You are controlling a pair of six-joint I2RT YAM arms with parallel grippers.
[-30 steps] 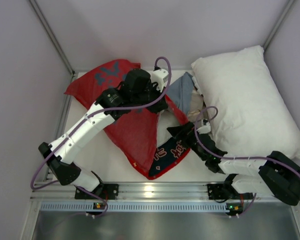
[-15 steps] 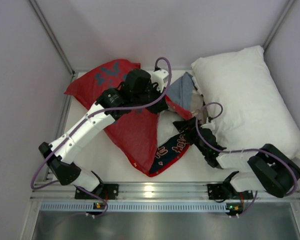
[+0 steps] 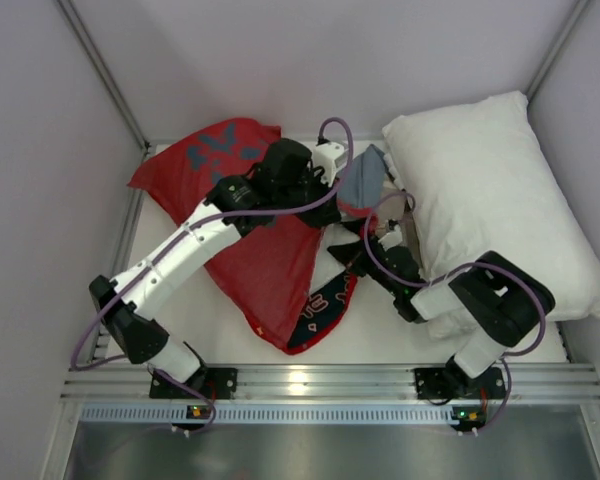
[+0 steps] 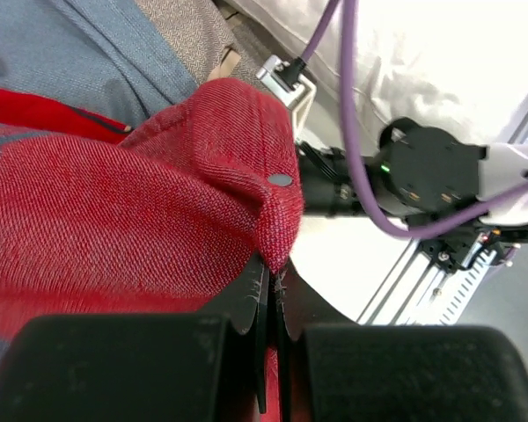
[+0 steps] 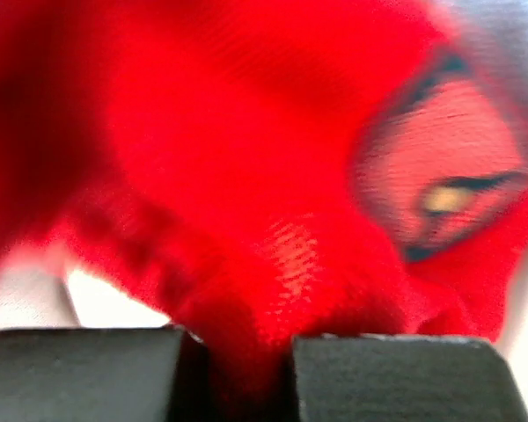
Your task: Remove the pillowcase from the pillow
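Red fabric is spreading across the white table to the left of the pillow. This is the pillowcase, lying crumpled. Its dark printed hem with small motifs is turning up at the near corner, left of the pillow's near end.

Just left of the pillow's near half, the right gripper is reaching in low from the right arm, which is bending across the pillow's near edge. In the right wrist view the picture is blurring. Even so, the right gripper is showing its two black fingers pressed together, with a bunch of the red cloth caught between them.

A little farther back, left of the pillow's middle, the left gripper is hanging over a raised fold of the pillowcase. The left wrist view is showing the left gripper with its jaws squeezed tight on the edge of that fold. The woven red cloth is rising away from them in a peak.

Beyond the fold, a plain grey-blue cloth is lying against the pillow's left edge. The pillow itself, plump and white, is resting at an angle along the right side of the table. From above, all of it that is showing is lying outside the red case, and its far corner is pointing toward the back wall.
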